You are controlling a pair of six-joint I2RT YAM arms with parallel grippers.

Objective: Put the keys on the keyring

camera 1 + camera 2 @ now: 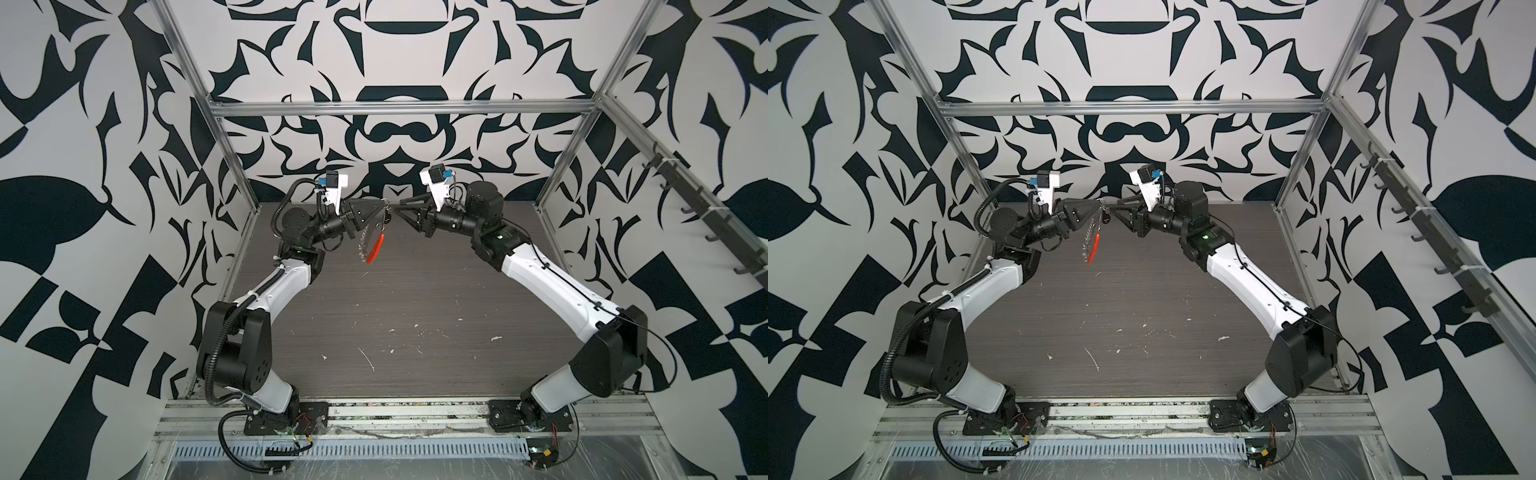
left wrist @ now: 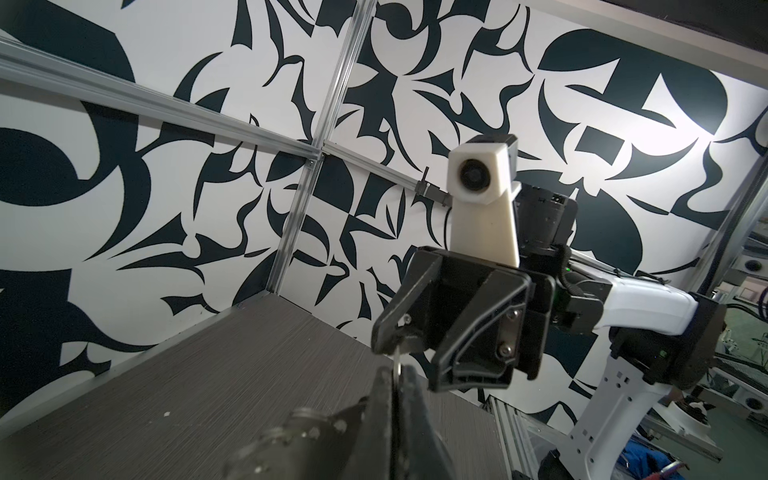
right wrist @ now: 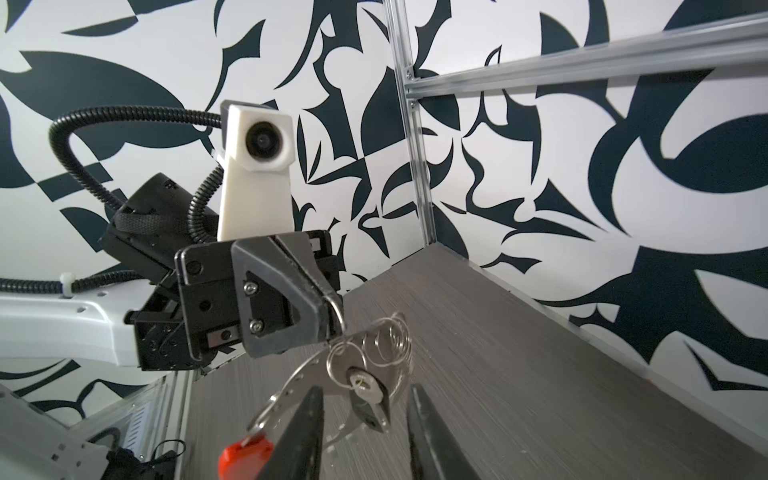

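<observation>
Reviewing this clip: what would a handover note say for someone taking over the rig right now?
Left pincer: shut on the keyring, holding it in the air above the table. The loop hangs down with the orange segment at its low end.
Right pincer: open and empty, fingers either side of the key without gripping it.
Done: the key seems to hang from a split ring on the keyring, by the left pincer's tip.
Left: confirm the key is fully threaded, back the right pincer off, set the keyring down.
</observation>
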